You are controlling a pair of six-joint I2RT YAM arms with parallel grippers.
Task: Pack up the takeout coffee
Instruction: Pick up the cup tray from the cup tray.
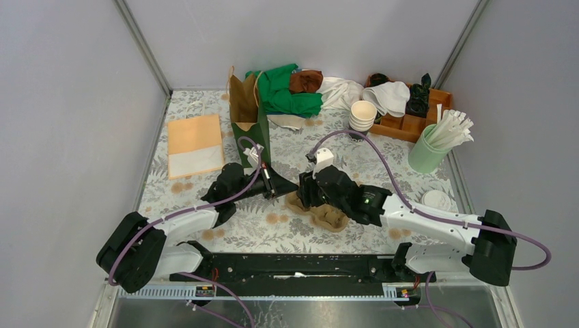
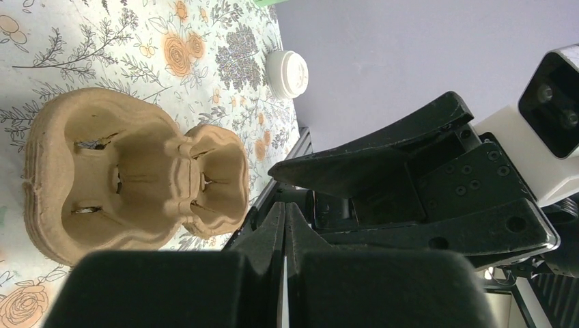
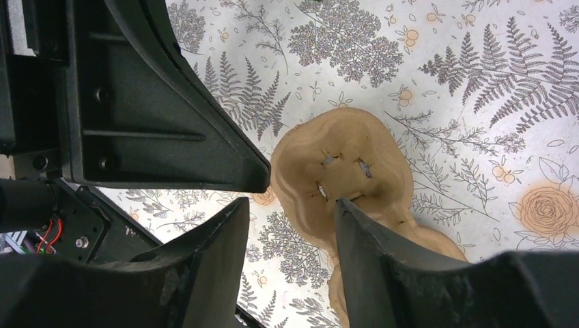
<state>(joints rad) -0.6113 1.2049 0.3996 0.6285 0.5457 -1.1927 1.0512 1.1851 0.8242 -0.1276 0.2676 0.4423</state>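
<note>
At the right edge of the tabletop (image 1: 300, 236), close to the wall, there is a short stack of white lids. Any lettering on the lids is too small to read. The stack is well apart from the left arm but close beside the right one.

Near the middle of the floral cloth lies the brown pulp carrier (image 1: 319, 213), with its wells facing up. The two claws meet just above its left end.

The left claw (image 2: 285, 229) has its fingers pressed flat together with nothing between them. It points across toward the other arm, just beside the carrier.

The right claw (image 3: 292, 205) stands partly open. One finger (image 3: 369, 253) reaches over a well of the carrier, and the other finger (image 3: 218, 253) sits off its edge above the cloth. Nothing is clamped between them. Whether the first finger touches the pulp cannot be told.

Along the back:
- A green-and-brown paper bag (image 1: 249, 119) stands upright, with no print that can be read.
- Green cloth (image 1: 290, 96), brown cloth (image 1: 305, 80) and white cloth (image 1: 341, 92) are heaped beside the bag.
- A stack of cream paper cups (image 1: 362, 115) sits next to a wooden organiser (image 1: 410, 128).
- A pale green cup (image 1: 425, 156) beside the organiser holds white sticks.

An orange-and-white flat sheet (image 1: 195, 145) lies at the far left.
</note>
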